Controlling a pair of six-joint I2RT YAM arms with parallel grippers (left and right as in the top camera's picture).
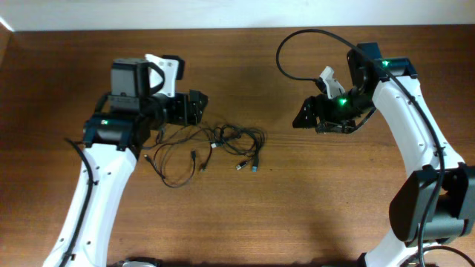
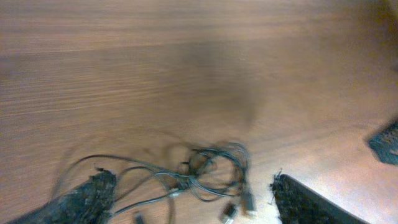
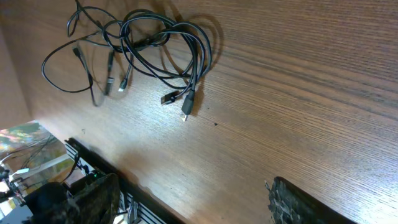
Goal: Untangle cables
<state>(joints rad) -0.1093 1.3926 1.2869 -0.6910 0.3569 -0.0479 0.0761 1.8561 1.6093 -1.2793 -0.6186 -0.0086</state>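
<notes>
Wooden table (image 1: 297, 215) | cables (image 1: 236, 135) loosely tangled — both jaws spread wide

Table (image 1: 245, 215): the surface under me is one flat top of brown wood. In the overhead view its grain runs left to right. In my left wrist view the grain shows as fine parallel lines, blurred, with a soft darker patch (image 2: 217, 81) near the middle. In my right wrist view the grain runs on a slant and the wood carries a pale sheen.

Pale strip (image 1: 148, 13): a light band borders the far edge of the table in the overhead view.

Black ribbed strip (image 3: 93, 163): it follows the table edge at the lower left of my right wrist view. Beyond it lies colourful clutter (image 3: 25, 158); I cannot tell what it is.
</notes>
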